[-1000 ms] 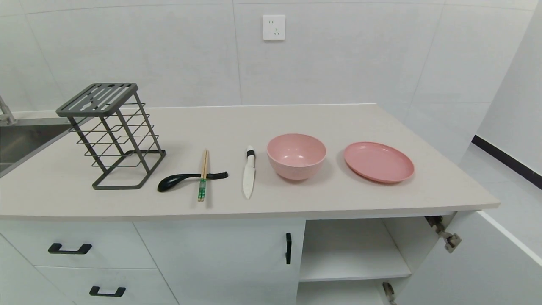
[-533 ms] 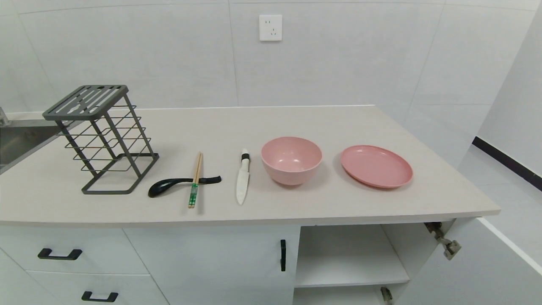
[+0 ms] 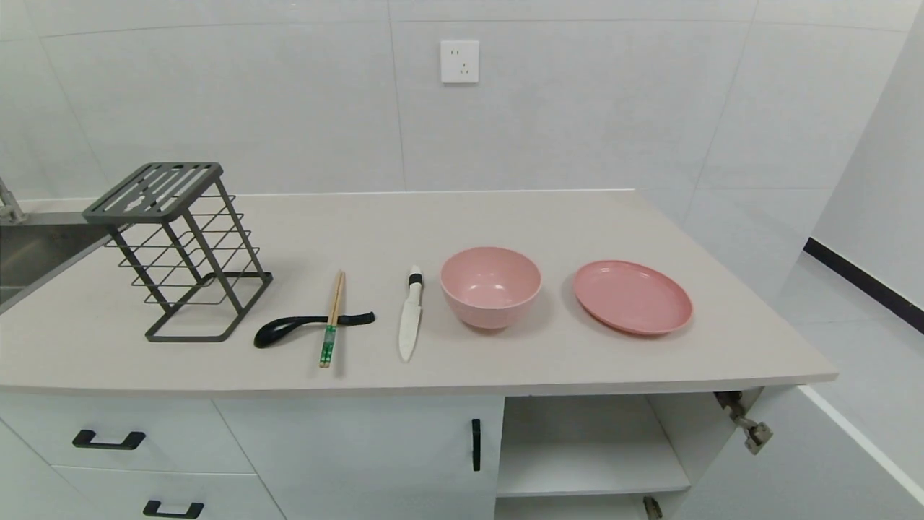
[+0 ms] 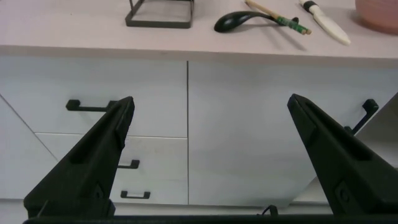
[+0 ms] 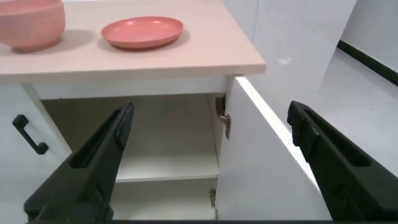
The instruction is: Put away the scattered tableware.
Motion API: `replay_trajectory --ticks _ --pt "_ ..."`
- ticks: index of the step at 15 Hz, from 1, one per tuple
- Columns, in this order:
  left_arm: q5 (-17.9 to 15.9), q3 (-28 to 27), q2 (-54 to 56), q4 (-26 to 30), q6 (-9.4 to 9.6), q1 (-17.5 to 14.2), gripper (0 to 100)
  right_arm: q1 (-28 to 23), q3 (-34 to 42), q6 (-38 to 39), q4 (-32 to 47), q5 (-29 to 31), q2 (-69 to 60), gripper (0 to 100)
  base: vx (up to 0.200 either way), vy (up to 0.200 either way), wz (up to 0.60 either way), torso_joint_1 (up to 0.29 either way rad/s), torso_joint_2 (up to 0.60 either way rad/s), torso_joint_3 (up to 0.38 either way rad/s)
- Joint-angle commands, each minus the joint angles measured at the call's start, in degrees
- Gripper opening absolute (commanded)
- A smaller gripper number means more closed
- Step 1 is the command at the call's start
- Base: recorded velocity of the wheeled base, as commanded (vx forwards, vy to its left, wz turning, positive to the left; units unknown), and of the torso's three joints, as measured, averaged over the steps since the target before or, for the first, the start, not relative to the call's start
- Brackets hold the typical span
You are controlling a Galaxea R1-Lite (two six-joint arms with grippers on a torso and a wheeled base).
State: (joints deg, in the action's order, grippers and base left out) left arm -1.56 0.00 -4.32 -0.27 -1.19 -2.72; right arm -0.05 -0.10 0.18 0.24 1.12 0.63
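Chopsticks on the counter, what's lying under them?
The spoon lies crosswise under the chopsticks, with its bowl toward the rack and its handle tip toward the knife. The short stretch of handle at the crossing is covered. Otherwise they rest on the counter.

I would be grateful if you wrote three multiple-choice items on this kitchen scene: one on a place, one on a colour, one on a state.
1. The pink bowl stands: A right of the plate; B left of the plate; C on the plate.
2. The spoon is: A white; B pink; C black.
3. The cupboard door is: A open; B shut; C removed.
B: the bowl sits apart on the plate's left. C: it is black throughout. A: it swings out, baring the shelf.
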Motion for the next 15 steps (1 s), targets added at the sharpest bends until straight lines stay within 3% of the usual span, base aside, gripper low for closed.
replay_trajectory --ticks 1,5,8,10,15 --pt "0.0 0.0 -0.1 0.0 -0.04 0.0 100 0.0 0.0 0.0 0.0 0.0 0.1 100 0.000 0.000 0.00 0.251 -0.49 -0.237" --pt "-0.1 0.0 -0.1 0.0 0.14 0.0 100 0.0 0.0 0.0 0.0 0.0 0.1 100 0.200 0.000 0.00 0.160 -0.32 -0.148" --pt "0.0 0.0 -0.1 0.0 0.14 0.0 100 0.0 0.0 0.0 0.0 0.0 0.1 100 0.000 0.000 0.00 0.047 -0.02 -0.028" --pt "-0.1 0.0 -0.1 0.0 0.40 0.0 100 0.0 0.0 0.0 0.0 0.0 0.1 100 0.200 0.000 0.00 -0.002 -0.02 0.002" --pt "-0.1 0.0 0.0 0.0 0.67 0.0 100 0.0 0.0 0.0 0.0 0.0 0.1 100 0.000 0.000 0.00 0.011 -0.02 -0.012"
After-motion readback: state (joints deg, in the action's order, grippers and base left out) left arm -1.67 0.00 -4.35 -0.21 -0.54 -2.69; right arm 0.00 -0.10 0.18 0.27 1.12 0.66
